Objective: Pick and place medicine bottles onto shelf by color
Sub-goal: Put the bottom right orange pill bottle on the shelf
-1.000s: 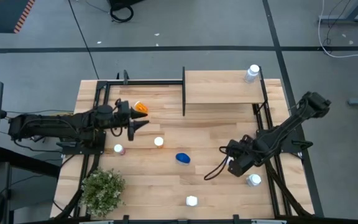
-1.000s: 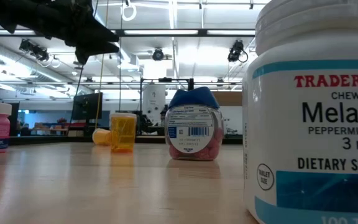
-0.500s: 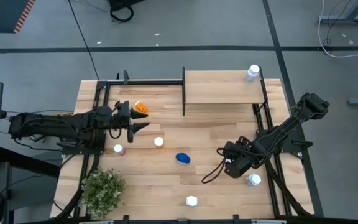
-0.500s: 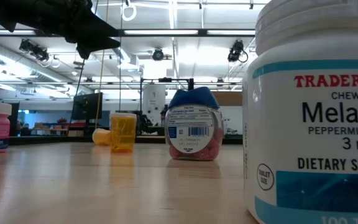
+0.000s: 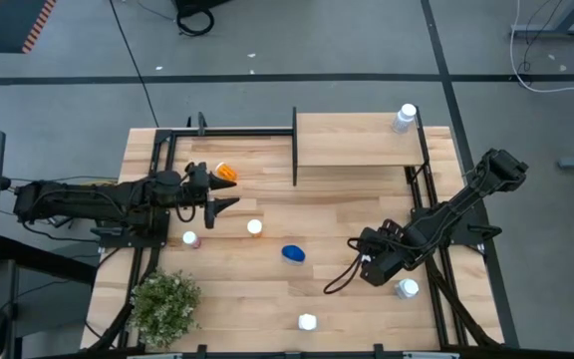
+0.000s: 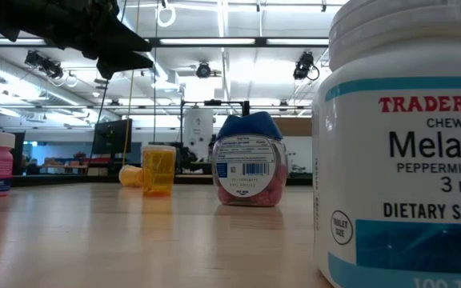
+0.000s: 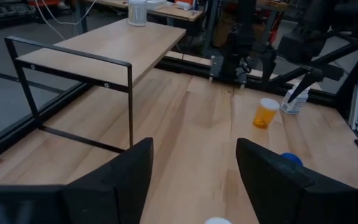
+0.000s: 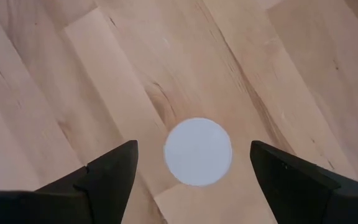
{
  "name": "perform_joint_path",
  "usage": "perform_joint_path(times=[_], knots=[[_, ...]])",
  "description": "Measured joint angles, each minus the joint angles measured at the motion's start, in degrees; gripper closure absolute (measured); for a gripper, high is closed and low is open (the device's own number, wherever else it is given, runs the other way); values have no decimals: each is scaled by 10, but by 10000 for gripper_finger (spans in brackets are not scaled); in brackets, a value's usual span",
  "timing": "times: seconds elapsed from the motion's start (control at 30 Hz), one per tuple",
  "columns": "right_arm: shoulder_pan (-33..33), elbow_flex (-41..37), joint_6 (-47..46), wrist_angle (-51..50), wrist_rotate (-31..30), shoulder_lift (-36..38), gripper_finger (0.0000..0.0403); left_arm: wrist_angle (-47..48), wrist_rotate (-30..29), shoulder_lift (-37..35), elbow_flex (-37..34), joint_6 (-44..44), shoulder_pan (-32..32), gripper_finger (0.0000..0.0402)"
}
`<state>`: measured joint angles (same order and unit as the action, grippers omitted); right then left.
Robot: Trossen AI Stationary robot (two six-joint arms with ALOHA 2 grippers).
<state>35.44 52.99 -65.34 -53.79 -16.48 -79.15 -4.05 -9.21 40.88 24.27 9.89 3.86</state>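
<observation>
Right wrist view: my right hand (image 8: 191,171) hangs open, straddling the round white cap of an orange medicine bottle (image 8: 197,152) standing on the plank counter (image 8: 92,74). Next I judge: descend and close. The light-wood shelf (image 5: 357,140) lies well apart. My left hand (image 5: 219,199), open, waits beside a tipped orange bottle (image 5: 226,174).

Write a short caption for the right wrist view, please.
Open right gripper poised directly above a white bottle cap on the wooden table.
</observation>
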Motion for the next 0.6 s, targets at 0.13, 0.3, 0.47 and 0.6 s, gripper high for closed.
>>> perform_joint_path(times=[0.13, 0.3, 0.47, 0.6], knots=[[2, 0, -5, 6, 3, 0, 83, 0, 0, 0, 0, 0, -3, 169], [12, 0, -4, 4, 3, -8, 83, -15, 0, 0, 0, -20, -16, 165], [31, 0, -16, 6, 3, -28, 83, -44, 0, 0, 0, -30, -16, 165], [35, 0, -7, 1, 3, -51, 83, -47, 0, 0, 0, -25, -16, 168]])
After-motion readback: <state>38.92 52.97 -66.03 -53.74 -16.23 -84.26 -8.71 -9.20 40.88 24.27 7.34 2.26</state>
